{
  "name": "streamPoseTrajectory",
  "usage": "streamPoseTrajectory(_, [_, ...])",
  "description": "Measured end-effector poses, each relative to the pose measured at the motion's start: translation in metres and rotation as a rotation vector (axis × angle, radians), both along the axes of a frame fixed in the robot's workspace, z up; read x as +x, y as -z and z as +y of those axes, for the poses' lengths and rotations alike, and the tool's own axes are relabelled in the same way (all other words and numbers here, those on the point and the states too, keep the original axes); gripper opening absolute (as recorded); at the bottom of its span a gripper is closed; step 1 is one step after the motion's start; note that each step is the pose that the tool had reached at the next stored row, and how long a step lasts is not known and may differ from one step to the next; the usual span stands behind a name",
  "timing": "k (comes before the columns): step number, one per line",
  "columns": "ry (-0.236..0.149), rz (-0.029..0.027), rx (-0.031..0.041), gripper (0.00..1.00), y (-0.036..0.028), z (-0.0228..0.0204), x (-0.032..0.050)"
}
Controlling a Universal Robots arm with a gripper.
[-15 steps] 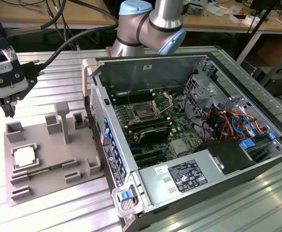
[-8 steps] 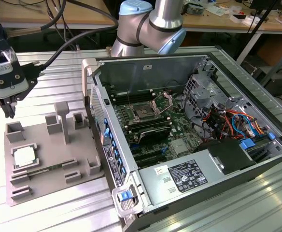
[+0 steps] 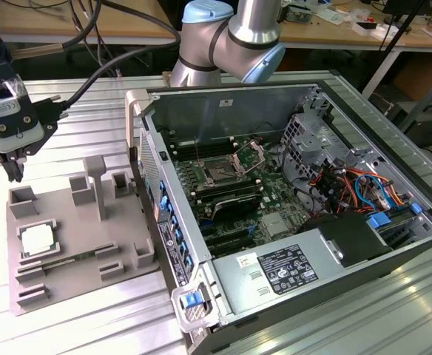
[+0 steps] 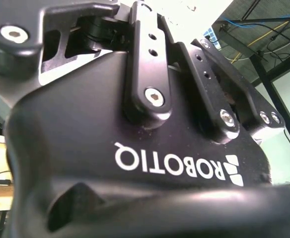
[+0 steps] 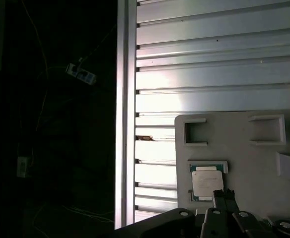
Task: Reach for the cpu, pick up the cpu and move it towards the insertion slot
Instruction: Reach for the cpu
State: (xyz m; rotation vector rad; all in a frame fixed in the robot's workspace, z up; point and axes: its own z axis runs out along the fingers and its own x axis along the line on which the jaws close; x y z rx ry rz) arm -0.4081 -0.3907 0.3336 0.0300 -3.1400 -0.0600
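Your gripper (image 3: 12, 171) hangs over the table (image 3: 90, 126) just past the grey fixture (image 3: 75, 229), claw pinched narrow and holding nothing. The cpu (image 3: 37, 238) lies flat in a square recess of that fixture, apart from the claw; the first wrist view puts it (image 5: 207, 184) just beyond the tips. The insertion slot (image 3: 220, 174) sits inside the open computer case (image 3: 223, 100), bracket raised

You have one small flat square cream-white chip (image 3: 37, 238), one grey plastic fixture plate (image 3: 75, 229), one open grey metal computer case (image 3: 223, 111), and one square metal-framed socket (image 3: 220, 175) inside that case.
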Motion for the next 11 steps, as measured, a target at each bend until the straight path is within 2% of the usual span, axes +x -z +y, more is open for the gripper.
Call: streamPoseTrajectory(11, [0.000, 0.0000, 0.0000, 0.11, 0.0031, 0.0000, -0.0006])
